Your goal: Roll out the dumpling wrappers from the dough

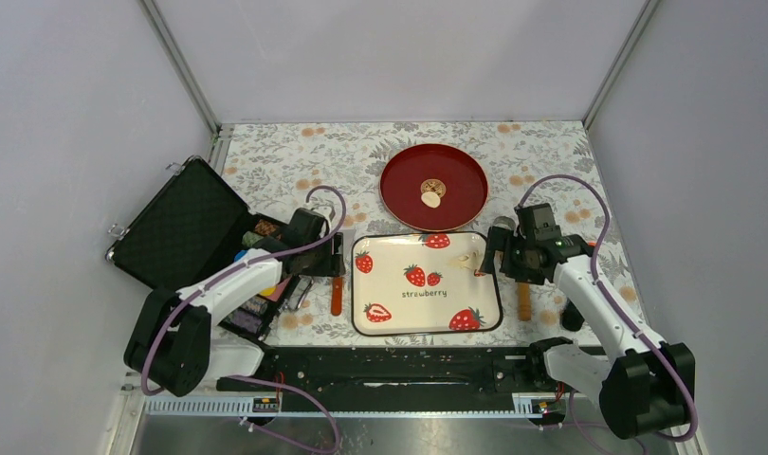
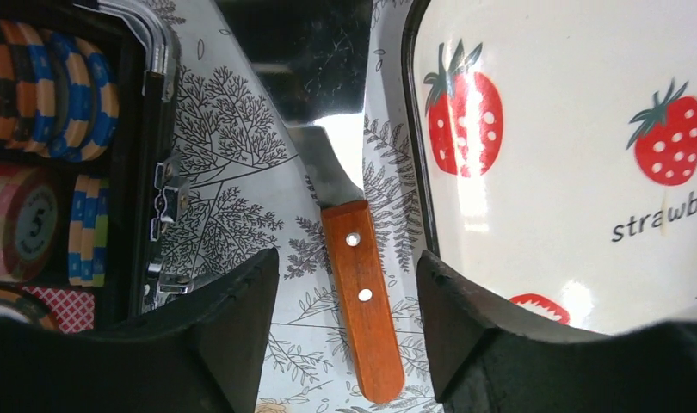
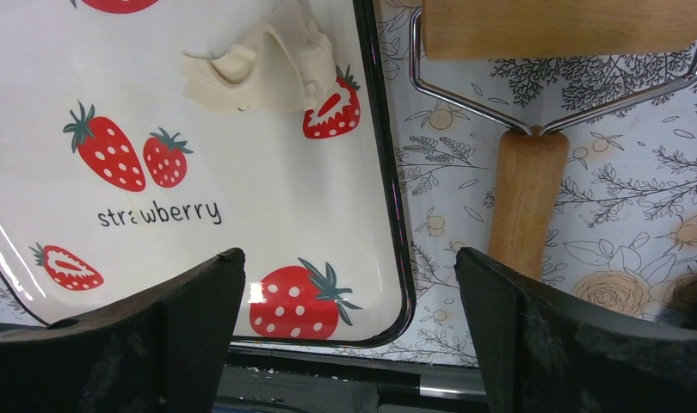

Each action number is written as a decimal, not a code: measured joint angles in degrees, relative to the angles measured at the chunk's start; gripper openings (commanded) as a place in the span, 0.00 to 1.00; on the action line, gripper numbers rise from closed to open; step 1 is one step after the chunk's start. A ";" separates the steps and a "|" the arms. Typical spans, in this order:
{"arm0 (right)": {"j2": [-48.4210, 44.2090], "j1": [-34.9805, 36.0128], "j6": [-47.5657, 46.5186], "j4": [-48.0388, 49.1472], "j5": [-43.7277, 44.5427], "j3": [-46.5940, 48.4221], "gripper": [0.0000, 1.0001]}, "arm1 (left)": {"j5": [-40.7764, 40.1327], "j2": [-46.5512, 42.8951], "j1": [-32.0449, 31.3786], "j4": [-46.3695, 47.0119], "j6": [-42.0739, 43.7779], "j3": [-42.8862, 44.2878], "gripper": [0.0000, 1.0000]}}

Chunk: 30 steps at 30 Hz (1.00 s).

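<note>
"strawberry" on the white tray (image 3: pixel 268 189), "5" on a poker chip (image 2: pixel 22 225)

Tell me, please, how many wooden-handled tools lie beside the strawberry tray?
2: a scraper on the cloth left of the tray, and a roller to its right. Others could be hidden from view.

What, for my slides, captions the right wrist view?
Open right gripper over strawberry tray; dough on it, wooden roller beside.

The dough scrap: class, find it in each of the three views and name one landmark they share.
Top external: the dough lies in the strawberry tray's upper right corner.
Left wrist: not in it.
Right wrist: top centre, on the tray.
Shared landmark: the tray's strawberry lettering.
</note>
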 measured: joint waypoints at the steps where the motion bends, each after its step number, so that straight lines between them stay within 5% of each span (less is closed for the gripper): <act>1: -0.46 0.00 0.00 0.02 0.24 -0.20 0.99 | -0.20 -0.44 0.02 0.02 -0.28 -0.02 0.63; 5: -1.49 0.00 0.07 0.04 0.59 -0.39 0.99 | -0.52 -4.07 0.17 1.03 -1.70 -0.76 0.87; 21: -6.10 0.00 0.07 1.53 1.07 -1.95 1.00 | 4.02 -31.63 7.39 16.24 -7.74 -13.25 0.99; 30: -15.23 0.00 0.07 5.60 4.37 -2.14 0.99 | -2.47 -47.65 8.20 20.83 -0.98 -15.43 0.99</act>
